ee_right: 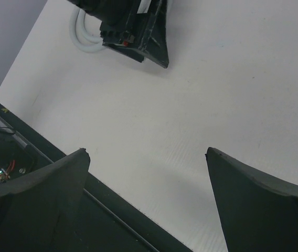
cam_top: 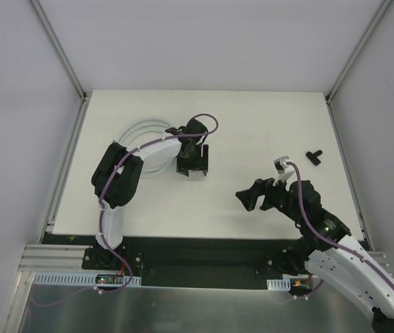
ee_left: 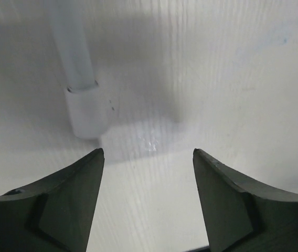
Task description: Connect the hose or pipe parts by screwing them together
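Left wrist view: the left hand (ee_left: 148, 153) is spread, its two dark fingers (ee_left: 60, 210) apart with only bare tabletop (ee_left: 233, 79) between them. The white hose (ee_left: 73, 47) comes in from 12 o'clock and ends in a short white sleeve (ee_left: 87, 111). The sleeve lies flat at about 11 o'clock from the hand, just ahead of one fingertip, not touching it and outside the gap.

Top external view shows the left hand (cam_top: 192, 165) pointing down near the middle of the tabletop (cam_top: 252, 125). The hose (cam_top: 136, 129) is looped in pale coils at 9 to 10 o'clock from it, partly under the arm. The right hand (cam_top: 252, 200) is spread wide and holds nothing. A small black T-shaped piece (cam_top: 314, 157) lies well apart from it at 2 o'clock. In the right wrist view the right hand (ee_right: 146, 153) looks across bare surface, with the left hand (ee_right: 138, 37) and the hose (ee_right: 86, 42) at 11 o'clock.

The tabletop is white and matt, with a black strip (cam_top: 204, 244) along its near edge. Pale grey walls (cam_top: 16, 104) close it in, with metal rails (cam_top: 58, 48) in the corners.
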Tool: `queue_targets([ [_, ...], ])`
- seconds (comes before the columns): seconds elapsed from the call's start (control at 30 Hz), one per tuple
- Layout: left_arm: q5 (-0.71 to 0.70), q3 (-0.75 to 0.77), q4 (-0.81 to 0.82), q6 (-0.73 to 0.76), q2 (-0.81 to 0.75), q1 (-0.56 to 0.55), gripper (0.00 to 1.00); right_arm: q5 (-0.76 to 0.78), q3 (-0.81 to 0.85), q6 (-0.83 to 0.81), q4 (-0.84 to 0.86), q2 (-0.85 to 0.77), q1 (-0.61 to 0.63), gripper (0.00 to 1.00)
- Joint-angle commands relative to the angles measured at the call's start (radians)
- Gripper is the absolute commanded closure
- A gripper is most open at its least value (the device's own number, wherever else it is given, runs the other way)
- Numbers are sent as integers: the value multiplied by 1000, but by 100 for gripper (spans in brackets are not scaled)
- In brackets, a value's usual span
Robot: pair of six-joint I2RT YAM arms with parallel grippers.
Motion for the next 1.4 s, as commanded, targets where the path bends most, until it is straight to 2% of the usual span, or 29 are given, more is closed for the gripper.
queue_targets([
  [0.0, 56, -54, 29, 6, -149, 14, 29, 101, 25, 29, 128, 99, 1, 4],
  [0.03, 59, -74, 27, 11, -198, 27, 24, 121, 40, 32, 130, 171, 1, 4],
  [0.17, 87, -136, 27, 20, -325, 128, 18, 211, 124, 69, 162, 398, 9, 5],
  [0.27, 96, -203, 24, 35, -426, 238, 1, 231, 206, 85, 222, 579, 47, 7],
  [0.43, 53, -327, 3, 26, -547, 382, 1, 377, 397, 171, 213, 873, 131, 9],
  [0.57, 42, -416, 7, -18, -621, 407, 1, 470, 592, 214, 190, 1076, 173, 11],
  [0.73, 68, -520, 15, -21, -700, 407, 1, 500, 735, 247, 178, 1291, 193, 14],
  [1.0, 107, -594, 23, 20, -811, 413, 1, 507, 870, 274, 170, 1466, 213, 18],
  [1.37, 185, -614, 37, 55, -832, 430, 2, 523, 954, 276, 143, 1589, 214, 24],
])
